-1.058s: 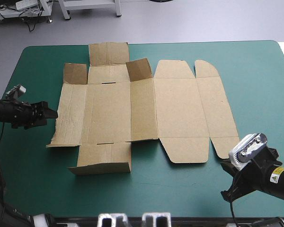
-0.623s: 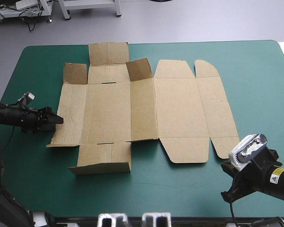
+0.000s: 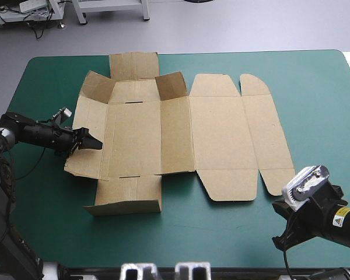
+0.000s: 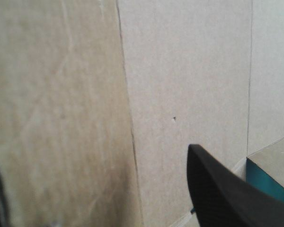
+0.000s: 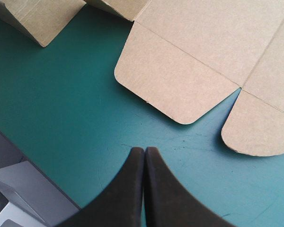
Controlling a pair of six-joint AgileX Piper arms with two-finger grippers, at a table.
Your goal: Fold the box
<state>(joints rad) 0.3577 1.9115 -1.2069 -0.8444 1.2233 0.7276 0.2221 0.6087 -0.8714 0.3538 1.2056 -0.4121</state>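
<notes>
**Left panel of box (image 3: 221, 137) up**

We're seeing the box lying mid-table on the teal-green cover (image 3: 315, 87). Left gripper (image 3: 93, 143) is sitting at its tilted left panel, fingers apart. Right gripper (image 5: 145, 156) is hovering over bare cover by the near flaps, fingers together.

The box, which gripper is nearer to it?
Left. The left gripper is right at the box, over its tilted-up left panel; the right gripper sits apart, off its near right corner.
</notes>
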